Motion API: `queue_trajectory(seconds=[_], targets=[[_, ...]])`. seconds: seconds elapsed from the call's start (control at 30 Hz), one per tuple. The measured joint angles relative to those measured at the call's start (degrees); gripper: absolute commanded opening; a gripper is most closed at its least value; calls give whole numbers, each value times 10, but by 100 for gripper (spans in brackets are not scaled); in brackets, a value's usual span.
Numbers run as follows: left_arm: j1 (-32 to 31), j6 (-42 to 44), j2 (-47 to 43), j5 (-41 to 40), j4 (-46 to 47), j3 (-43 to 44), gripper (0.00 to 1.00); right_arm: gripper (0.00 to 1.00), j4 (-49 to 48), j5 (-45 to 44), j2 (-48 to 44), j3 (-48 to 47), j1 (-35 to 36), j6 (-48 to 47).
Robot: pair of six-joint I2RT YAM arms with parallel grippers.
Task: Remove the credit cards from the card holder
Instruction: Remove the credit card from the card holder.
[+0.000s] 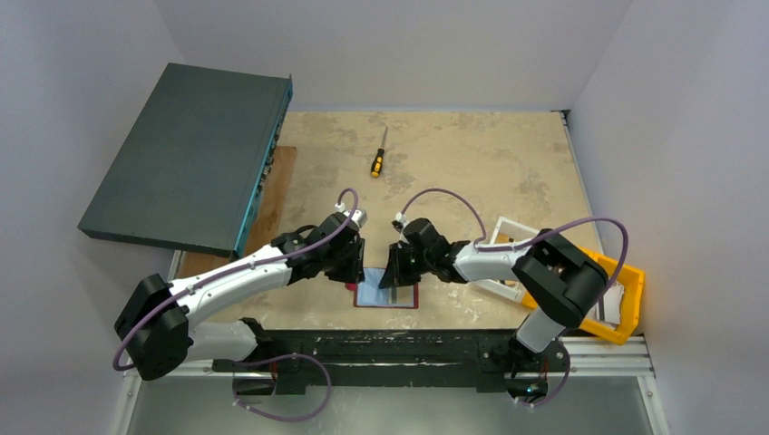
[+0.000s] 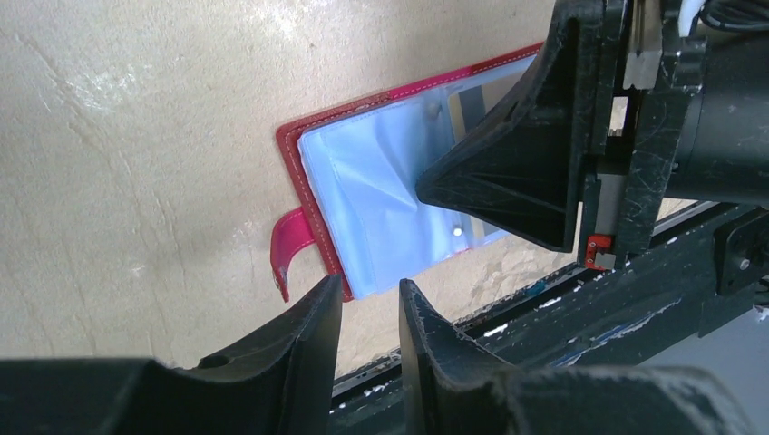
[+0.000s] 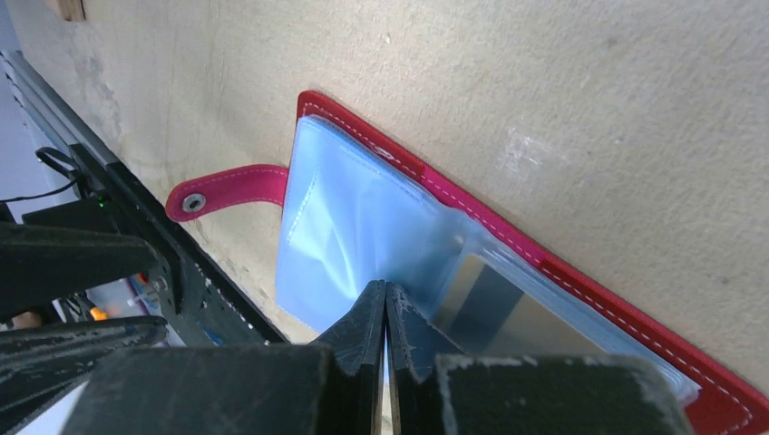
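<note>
Looking from above, finds the holder (image 1: pixel 385 295) spread open and flat on the desk (image 1: pixel 472 163), near the front edge. Places the left tool (image 1: pixel 352 267) at its left edge and the right tool (image 1: pixel 395 270) over its middle. Brings both arms in close, probably to pin with one and pull with the other. Leaves the screwdriver (image 1: pixel 378 156), grey box (image 1: pixel 190 159) and orange bin (image 1: pixel 635 290) well apart, outside the job.

Turning to the left wrist, shows the left tool (image 2: pixel 370 294) parted by a narrow gap and gripping nothing. Hovers just off the holder's near corner, beside the tab (image 2: pixel 290 254). Suggests readiness to hold the red cover down. Shows clear sleeves (image 2: pixel 363 199) facing up, a card (image 2: pixel 472 104) dim behind the plastic, and the right tool's tip resting on the sleeves.

Moving to the right wrist, shows the right tool (image 3: pixel 385 294) pressed closed at the sleeve edge, right beside a silver card (image 3: pixel 521 317) lodged in its pocket. Cannot tell of anything pinched between the tips, plastic or card edge. Judges no card out yet. Likely calls for a firm pinch on the card alone, to avoid dragging film and holder up together.
</note>
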State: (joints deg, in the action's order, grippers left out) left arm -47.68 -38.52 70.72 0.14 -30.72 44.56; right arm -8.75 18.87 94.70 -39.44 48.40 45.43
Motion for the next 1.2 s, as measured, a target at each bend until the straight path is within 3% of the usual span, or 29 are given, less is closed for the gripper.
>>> queue_trajectory(seconds=[0.13, 0.4, 0.53, 0.7, 0.83, 1.07, 1.2], targets=[[0, -1, 0, 11, -3, 0, 29, 1, 3, -14, 4, -8, 3, 6], [0, -14, 14, 58, 15, 4, 29, 38, 63, -91, -89, -11, 3, 16], [0, -13, 44, 73, 26, 20, 35, 61, 108, -167, -162, -15, 3, 31], [-20, 1, 85, 60, 18, 63, 44, 80, 177, -260, -227, -15, -4, 50], [-71, 16, 134, 32, 9, 123, 45, 83, 234, -294, -235, -16, -32, 61], [-109, 22, 210, 0, -8, 177, 45, 83, 255, -261, -294, 40, -167, 73], [-118, 22, 239, -21, -26, 187, 45, 83, 260, -248, -323, 45, -178, 75]])
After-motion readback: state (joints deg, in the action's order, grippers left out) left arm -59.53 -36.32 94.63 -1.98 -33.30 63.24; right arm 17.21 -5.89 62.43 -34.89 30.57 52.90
